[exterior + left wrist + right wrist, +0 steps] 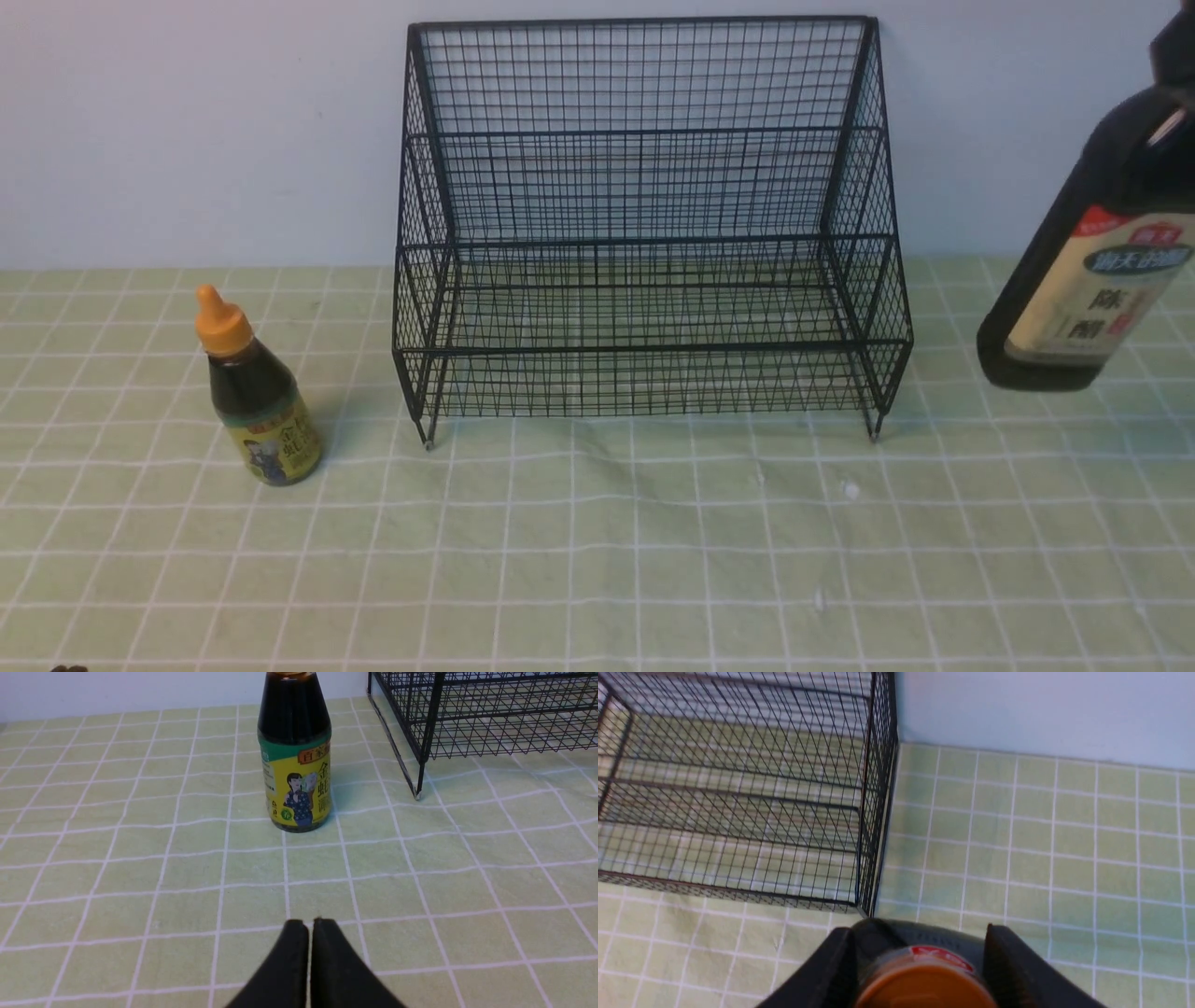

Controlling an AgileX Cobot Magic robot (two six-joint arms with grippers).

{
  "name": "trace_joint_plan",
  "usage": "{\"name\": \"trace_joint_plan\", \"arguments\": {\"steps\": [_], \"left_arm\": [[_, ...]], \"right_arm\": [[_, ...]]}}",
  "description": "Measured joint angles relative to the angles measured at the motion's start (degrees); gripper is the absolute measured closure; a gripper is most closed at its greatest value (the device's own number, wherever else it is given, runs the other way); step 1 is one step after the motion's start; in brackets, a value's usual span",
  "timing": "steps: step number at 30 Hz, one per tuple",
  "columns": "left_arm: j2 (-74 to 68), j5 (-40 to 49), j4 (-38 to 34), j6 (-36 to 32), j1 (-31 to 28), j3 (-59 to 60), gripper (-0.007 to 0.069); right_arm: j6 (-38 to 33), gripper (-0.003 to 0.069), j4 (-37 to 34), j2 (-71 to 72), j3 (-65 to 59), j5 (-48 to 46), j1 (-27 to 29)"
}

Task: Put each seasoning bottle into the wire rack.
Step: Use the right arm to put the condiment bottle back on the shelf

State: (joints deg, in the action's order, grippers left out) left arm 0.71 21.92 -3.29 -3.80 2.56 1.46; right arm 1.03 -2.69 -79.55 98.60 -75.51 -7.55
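Note:
The black wire rack [653, 347] stands empty at the back of the table, against the wall. The short seasoning bottle [257, 401], with an orange nozzle cap and yellow label, stands upright to the left of it. In the left wrist view this bottle [295, 765] is ahead of my left gripper [308, 924], which is shut on nothing and well short of it. The tall seasoning bottle [1092, 271], dark with a cream label, hangs tilted above the table to the right of the rack. My right gripper [917, 931] is shut on its upper part, with the tan cap [924, 984] between the fingers.
A pale green checked cloth [597, 541] covers the table. A plain light wall [187, 121] rises behind the rack. In the right wrist view the rack's right side [873, 812] is close beside the held bottle.

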Motion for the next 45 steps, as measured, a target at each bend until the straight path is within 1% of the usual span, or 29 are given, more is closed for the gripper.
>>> {"name": "trace_joint_plan", "arguments": {"steps": [12,16,18,19,20,24,28,29,31,32,35,39,45], "left_arm": [[0.0,0.0,0.0,0.0,0.0,0.0,0.0631],[0.0,0.0,0.0,0.0,0.0,0.0,0.0631],[0.0,0.0,0.0,0.0,0.0,0.0,0.0631],[0.0,0.0,0.0,0.0,0.0,0.0,0.0631],[0.0,0.0,0.0,0.0,0.0,0.0,0.0631],[0.0,0.0,0.0,0.0,0.0,0.0,0.0631],[0.0,0.0,0.0,0.0,0.0,0.0,0.0631],[0.0,0.0,0.0,0.0,0.0,0.0,0.0631],[0.0,0.0,0.0,0.0,0.0,0.0,0.0631],[0.0,0.0,0.0,0.0,0.0,0.0,0.0631],[0.0,0.0,0.0,0.0,0.0,0.0,0.0631],[0.0,0.0,0.0,0.0,0.0,0.0,0.0631],[0.0,0.0,0.0,0.0,0.0,0.0,0.0631]], "right_arm": [[-1.0,0.0332,-2.8,1.4,7.7,-1.5,-0.6],[-2.1,0.0332,-5.2,1.4,8.5,-1.2,-0.6],[-3.2,0.0332,-8.0,1.2,8.6,0.5,-0.6],[-3.5,0.0332,-8.2,1.2,8.6,0.9,-0.6],[-4.7,0.0332,-10.6,0.6,8.6,2.6,-0.6],[-7.3,0.0333,-16.4,-2.3,8.6,7.4,-0.6],[-9.6,0.0333,-19.8,-6.2,8.6,13.6,-0.7],[-9.7,0.0333,-20.0,-6.6,8.6,14.4,-0.7],[-10.5,0.0333,-20.4,-8.7,8.6,19.8,-0.7],[-10.6,0.0333,-20.4,-8.9,8.6,19.8,-0.7],[-10.9,0.0333,-20.5,-11.6,8.6,27.7,-1.0],[-11.1,0.0333,-21.3,-14.9,8.6,35.2,-1.4],[-11.1,0.0333,-22.6,-19.4,8.6,39.6,-2.5]]}}
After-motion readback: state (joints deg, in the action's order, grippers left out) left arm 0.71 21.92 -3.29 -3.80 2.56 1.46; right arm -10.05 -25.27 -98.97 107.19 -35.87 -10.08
